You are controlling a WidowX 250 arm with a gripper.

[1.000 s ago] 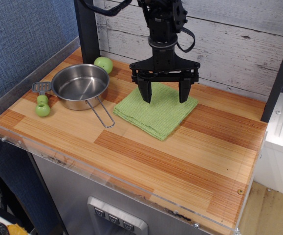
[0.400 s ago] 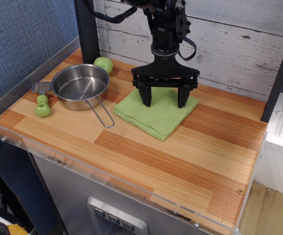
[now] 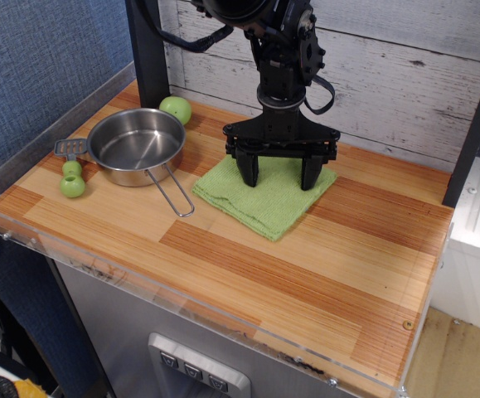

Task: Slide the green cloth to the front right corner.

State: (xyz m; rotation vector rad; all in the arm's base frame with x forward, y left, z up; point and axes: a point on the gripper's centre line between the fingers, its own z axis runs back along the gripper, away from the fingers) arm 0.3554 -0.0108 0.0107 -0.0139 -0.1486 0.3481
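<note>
The green cloth (image 3: 260,203) lies flat on the wood tabletop, at the back middle, right of the steel pan. My gripper (image 3: 280,177) stands straight over the cloth's far half, jaws spread wide, both fingertips (image 3: 249,177) down at the cloth's surface. Whether they press on it I cannot tell. Nothing is held between the fingers. The front right corner (image 3: 405,369) of the table, with its clear acrylic lip and small screw, lies far from the cloth, toward the lower right.
A steel pan (image 3: 135,146) with a wire handle sits left of the cloth. A green ball (image 3: 175,109) lies behind the pan. A green dumbbell toy (image 3: 72,179) lies at the left edge. A plank wall stands behind, with dark posts at left and right.
The gripper has come down lower onto the cloth and its fingers have drawn slightly closer together. The cloth has barely shifted.
</note>
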